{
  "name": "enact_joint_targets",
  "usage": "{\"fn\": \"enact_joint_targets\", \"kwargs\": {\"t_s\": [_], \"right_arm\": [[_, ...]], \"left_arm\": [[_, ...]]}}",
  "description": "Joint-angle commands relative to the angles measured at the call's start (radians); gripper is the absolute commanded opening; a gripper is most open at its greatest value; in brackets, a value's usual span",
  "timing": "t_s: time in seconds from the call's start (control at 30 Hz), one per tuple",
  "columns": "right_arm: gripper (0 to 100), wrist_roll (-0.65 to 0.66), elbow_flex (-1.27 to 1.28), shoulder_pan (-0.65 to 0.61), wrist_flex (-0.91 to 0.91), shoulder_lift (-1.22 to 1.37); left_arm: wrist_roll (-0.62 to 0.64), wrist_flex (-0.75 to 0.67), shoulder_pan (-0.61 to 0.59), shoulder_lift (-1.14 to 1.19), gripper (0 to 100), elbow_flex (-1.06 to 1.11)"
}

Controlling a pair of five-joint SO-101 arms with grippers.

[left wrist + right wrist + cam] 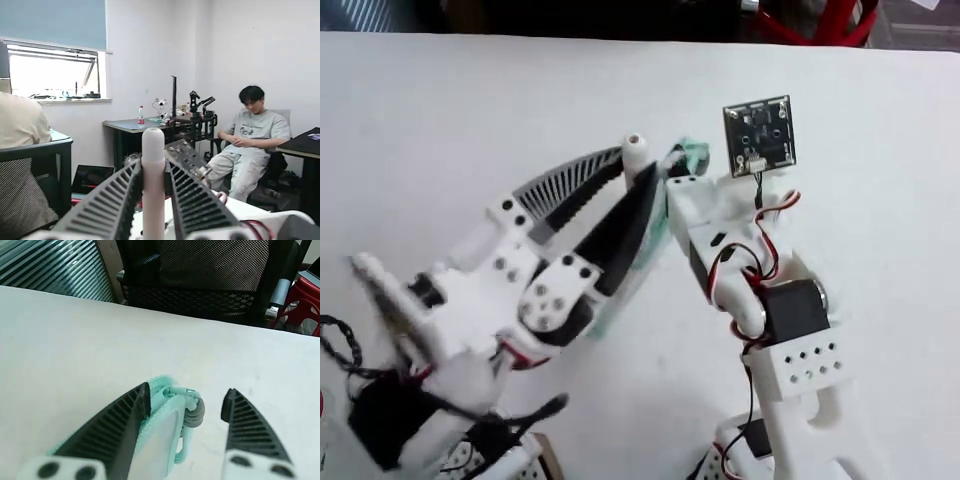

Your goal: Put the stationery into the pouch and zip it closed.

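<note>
Two task items can be made out: a mint-green pouch (161, 426) and a white stick (153, 150) of stationery. The pouch is of soft fabric with a zip along its edge, and a grey zip pull (194, 414) on a pale green loop is seen at its end. It lies on the white counter (470, 100) between the two arms. The stick is plain, round and blunt-ended, and it is held upright above the counter, outside the pouch.

Much of the pouch is covered in the high view: one green corner (692, 155) is seen near the right arm's wrist, and a thin green edge is glimpsed under the left arm. Whether the zip is open or closed cannot be told. The lower part of the stick is hidden between the ribbed jaws, so its kind cannot be settled. The right arm's own jaws are masked by its wrist in the high view.

The left pincer (153, 162) is clamped on the white stick, one ribbed jaw pressed against each side, with the stick's tip (634, 143) standing clear above the jaw tips. The right pincer (185, 397) is held wide apart over the end of the pouch, which lies between the black jaws. One jaw tip is set at the pouch's edge, though contact cannot be confirmed; the other is kept apart from the zip pull, over bare counter.
</note>
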Motion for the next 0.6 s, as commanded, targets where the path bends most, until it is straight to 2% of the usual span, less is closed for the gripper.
{"fn": "enact_joint_targets", "kwargs": {"t_s": [0.0, 0.13, 0.33, 0.47, 0.57], "right_arm": [[24.0, 0.003, 0.032, -0.013, 0.002, 0.022], [24.0, 0.003, 0.032, -0.013, 0.002, 0.022], [24.0, 0.003, 0.032, -0.01, 0.002, 0.022], [24.0, 0.003, 0.032, -0.01, 0.001, 0.022], [24.0, 0.003, 0.032, -0.01, 0.001, 0.022]], "left_arm": [[-0.012, -0.083, -0.058, 0.005, 3, 0.091], [-0.012, -0.176, -0.14, 0.004, 3, 0.138], [-0.006, -0.155, -0.139, 0.004, 3, 0.209], [0.02, -0.137, -0.176, -0.004, 15, 0.275], [0.075, -0.031, -0.225, -0.001, 19, 0.226]]}}
